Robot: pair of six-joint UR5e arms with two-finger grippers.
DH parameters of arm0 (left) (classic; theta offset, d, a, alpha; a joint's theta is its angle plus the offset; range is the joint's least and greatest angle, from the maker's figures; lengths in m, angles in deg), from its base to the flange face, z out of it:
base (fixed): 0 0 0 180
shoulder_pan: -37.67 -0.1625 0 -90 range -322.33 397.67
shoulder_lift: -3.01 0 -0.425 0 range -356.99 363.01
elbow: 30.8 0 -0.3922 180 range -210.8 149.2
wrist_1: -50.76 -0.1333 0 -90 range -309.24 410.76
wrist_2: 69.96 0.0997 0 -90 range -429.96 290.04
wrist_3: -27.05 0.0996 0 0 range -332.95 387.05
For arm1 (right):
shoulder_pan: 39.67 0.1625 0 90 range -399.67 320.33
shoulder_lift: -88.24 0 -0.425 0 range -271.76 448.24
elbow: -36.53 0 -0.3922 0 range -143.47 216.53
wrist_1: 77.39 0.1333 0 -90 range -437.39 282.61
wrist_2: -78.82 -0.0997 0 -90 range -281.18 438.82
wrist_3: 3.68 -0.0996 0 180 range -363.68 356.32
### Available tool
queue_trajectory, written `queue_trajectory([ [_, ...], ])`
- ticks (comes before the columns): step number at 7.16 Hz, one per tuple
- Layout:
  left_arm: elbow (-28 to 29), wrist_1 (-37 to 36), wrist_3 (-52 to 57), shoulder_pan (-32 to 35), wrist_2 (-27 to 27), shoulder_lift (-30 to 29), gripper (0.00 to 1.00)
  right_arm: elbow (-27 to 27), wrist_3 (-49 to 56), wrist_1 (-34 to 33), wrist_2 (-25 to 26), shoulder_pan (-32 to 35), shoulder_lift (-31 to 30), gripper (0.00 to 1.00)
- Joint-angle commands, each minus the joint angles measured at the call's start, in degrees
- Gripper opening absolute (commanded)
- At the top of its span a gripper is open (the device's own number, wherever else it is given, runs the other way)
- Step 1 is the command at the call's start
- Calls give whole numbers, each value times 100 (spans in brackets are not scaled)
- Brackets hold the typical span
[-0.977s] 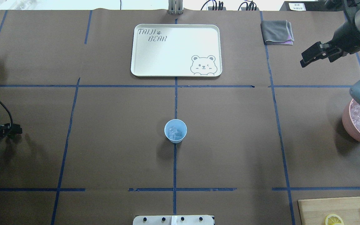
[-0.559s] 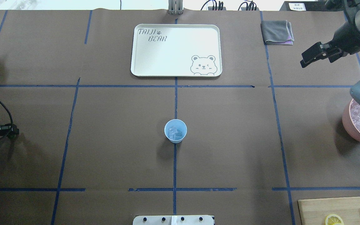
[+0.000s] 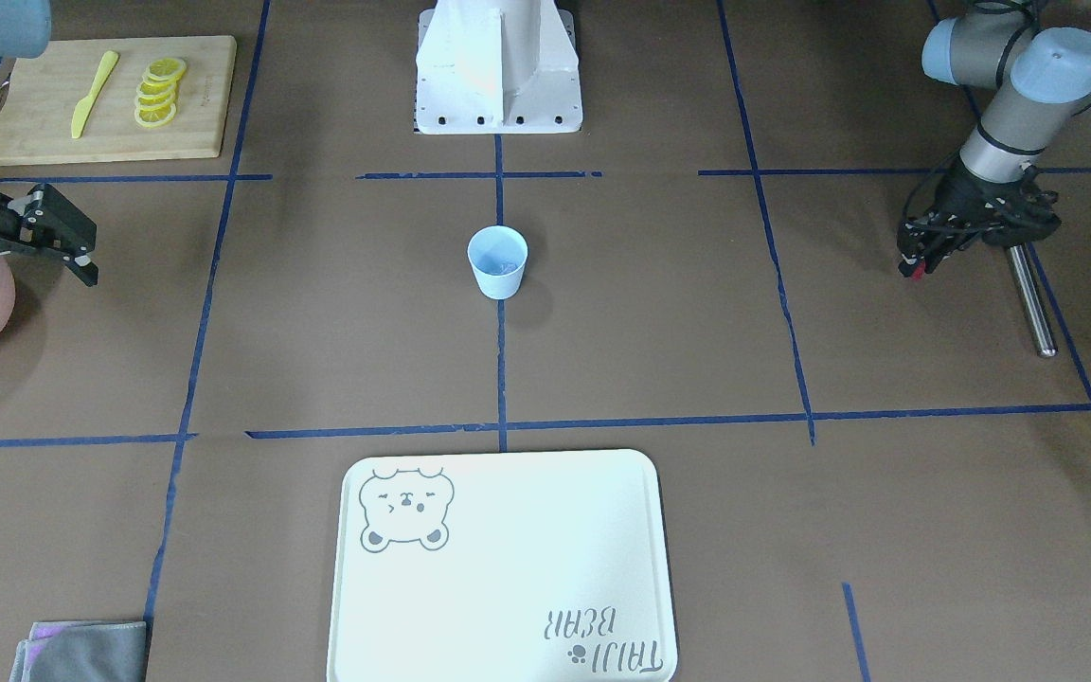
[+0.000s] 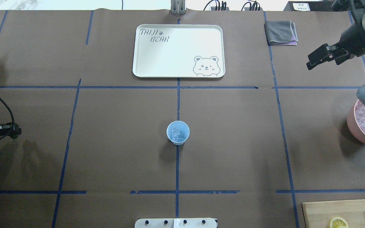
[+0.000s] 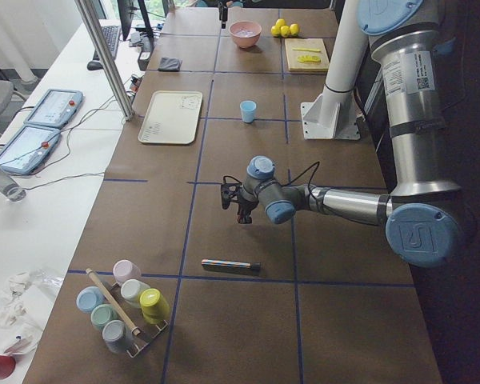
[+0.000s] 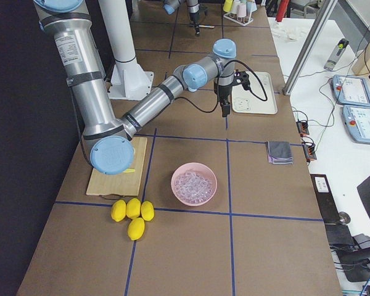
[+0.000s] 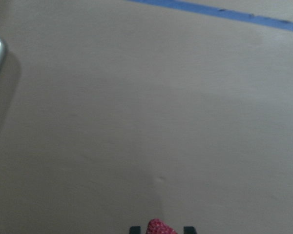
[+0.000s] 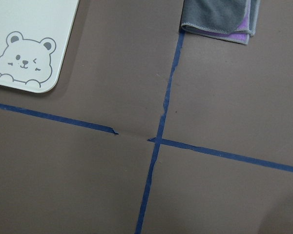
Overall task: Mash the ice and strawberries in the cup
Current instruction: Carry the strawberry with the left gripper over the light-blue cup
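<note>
The pale blue cup (image 4: 177, 132) stands upright at the middle of the table with a few clear ice (image 4: 176, 135) cubes inside. Far out on my left side, low over the paper, my left gripper (image 3: 915, 260) is shut on a red strawberry (image 7: 158, 227), whose tip peeks between the fingertips in the left wrist view. A steel rod (image 3: 1028, 303) lies on the table just beside that gripper. My right gripper (image 3: 58, 237) hangs open and holds nothing, well above the table, beyond the pink bowl (image 4: 352, 126) that is heaped with more ice (image 6: 194, 184).
A white bear tray (image 4: 178, 50) lies beyond the cup and a folded grey cloth (image 4: 280, 32) at the far right. A wooden board (image 3: 110, 95) carries lemon slices and a yellow knife. Whole lemons (image 6: 132, 213) sit near the bowl. A rack of cups (image 5: 124, 308) stands at the far left end.
My right gripper has hardly moved, still open. My left gripper has shifted only a little at the table's left edge. The cup has not moved.
</note>
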State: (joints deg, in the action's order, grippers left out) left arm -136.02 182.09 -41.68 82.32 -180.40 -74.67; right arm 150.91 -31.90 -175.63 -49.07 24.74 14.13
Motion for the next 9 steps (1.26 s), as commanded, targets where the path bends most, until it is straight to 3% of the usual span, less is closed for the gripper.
queue_trajectory([
  [1, -1031, -1795, -9, 0, -91, -594, 2, -12, 454, 7, -87, 307, -295, 99],
  [3, -1368, -4131, -191, -53, -118, -2488, 2, -48, 1542, 42, -95, 746, -917, 99],
  [4, -1352, -4725, -837, -331, -327, -3455, 2, -152, 2009, 59, -174, 1053, -1252, 99],
  [6, -951, -4845, -1999, -1263, -276, -4540, 2, -773, 2861, 59, -786, 1851, -1413, 99],
  [7, -478, -4845, -2099, -1318, -267, -5102, 2, -1056, 3336, 59, -877, 2143, -1387, 99],
  [9, 350, -4575, -2249, -1861, 502, -5634, 2, -1094, 3341, 59, -878, 2251, -1422, 99],
])
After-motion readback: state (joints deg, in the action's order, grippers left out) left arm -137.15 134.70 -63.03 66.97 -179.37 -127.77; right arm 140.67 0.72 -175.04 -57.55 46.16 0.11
